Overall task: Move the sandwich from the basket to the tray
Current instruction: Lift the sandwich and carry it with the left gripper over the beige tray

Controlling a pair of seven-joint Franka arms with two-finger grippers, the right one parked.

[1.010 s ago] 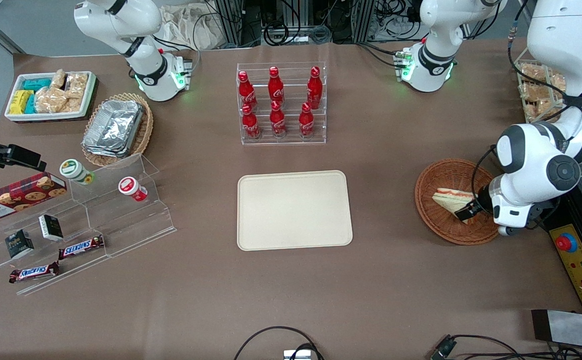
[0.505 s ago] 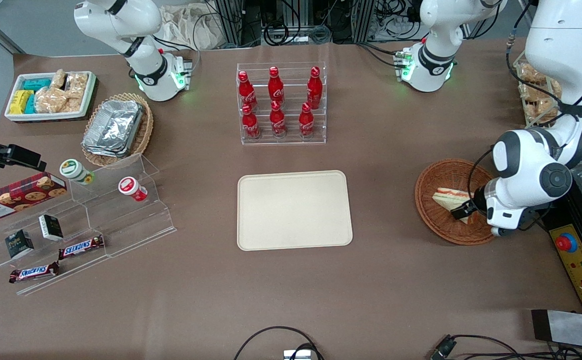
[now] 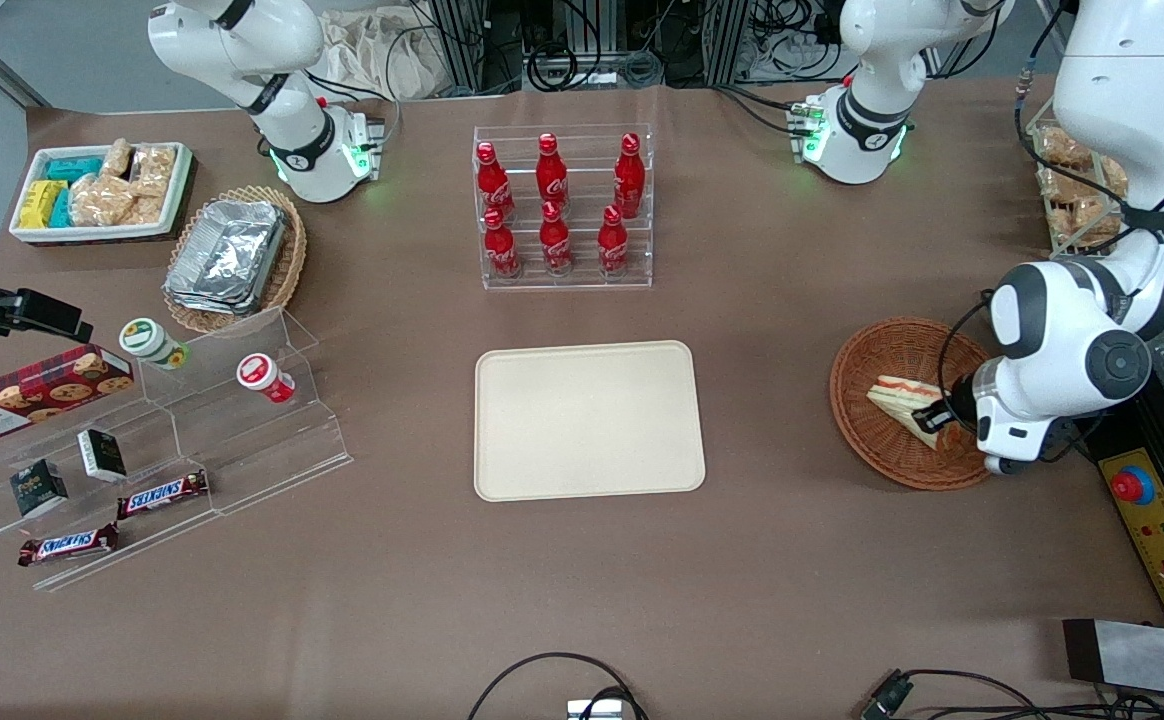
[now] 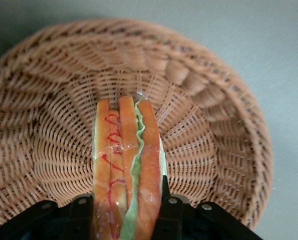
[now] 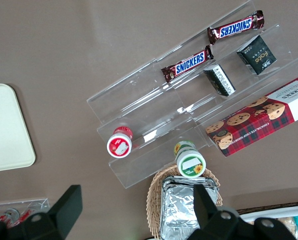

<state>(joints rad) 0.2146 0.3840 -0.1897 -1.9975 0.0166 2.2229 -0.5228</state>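
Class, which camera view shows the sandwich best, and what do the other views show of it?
The left wrist view is best: the sandwich sits in the lower middle of the frame, layers and filling clear, with the gripper shut on it over the basket. The front view shows only a small wedge in the basket, partly covered by the arm. The right wrist view shows none of it.

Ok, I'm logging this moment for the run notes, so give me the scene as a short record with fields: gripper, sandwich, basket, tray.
gripper: left arm's gripper down in the basket, fingers shut on the sandwich
sandwich: triangular pale-bread wedge with red and green filling, in the basket
basket: round reddish-brown wicker basket, toward the working arm's end of the table
tray: flat cream rectangular tray, nothing on it
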